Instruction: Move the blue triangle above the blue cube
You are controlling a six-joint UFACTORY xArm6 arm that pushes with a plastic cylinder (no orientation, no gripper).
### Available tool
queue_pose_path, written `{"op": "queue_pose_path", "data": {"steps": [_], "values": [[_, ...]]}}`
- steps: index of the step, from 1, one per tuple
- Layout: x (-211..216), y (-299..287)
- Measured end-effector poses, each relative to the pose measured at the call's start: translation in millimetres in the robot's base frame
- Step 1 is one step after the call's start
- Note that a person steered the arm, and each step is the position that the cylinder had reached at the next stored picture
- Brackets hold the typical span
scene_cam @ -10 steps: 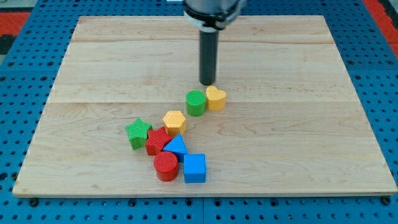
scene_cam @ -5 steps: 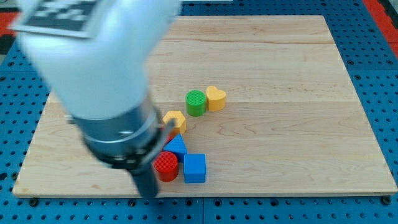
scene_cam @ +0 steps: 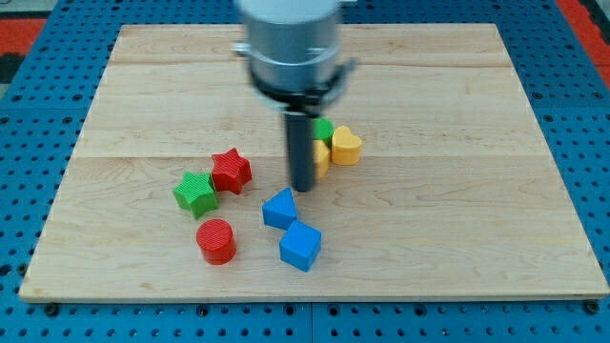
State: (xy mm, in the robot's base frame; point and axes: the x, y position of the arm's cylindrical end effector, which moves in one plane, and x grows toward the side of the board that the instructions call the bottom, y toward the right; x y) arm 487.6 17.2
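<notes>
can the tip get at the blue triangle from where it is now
Probably yes. My tip sits just above the blue triangle, toward the view's top, with bare board between them. The blue cube lies just below the triangle, and the other blocks stand off to the sides.

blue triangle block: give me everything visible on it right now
The blue triangle is a small solid prism in glossy blue, plastic by the look of it, lying flat on the wooden board with one corner toward the view's top. It sits just above-left of the blue cube, very close, contact unclear. My tip stands just off its upper right, seemingly apart. The red cylinder lies off to its lower left.
</notes>
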Motion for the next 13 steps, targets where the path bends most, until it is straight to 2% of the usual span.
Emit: {"op": "queue_pose_path", "data": {"steps": [1,2,3,6,8,10,11,13], "values": [[0.0,-10.3],[7.8,-74.2],[3.9,-94.0],[74.4,-113.2],[39.3,-50.0],[16.3,-97.3],[-15.3,-69.0],[-20.4,-32.9]]}}
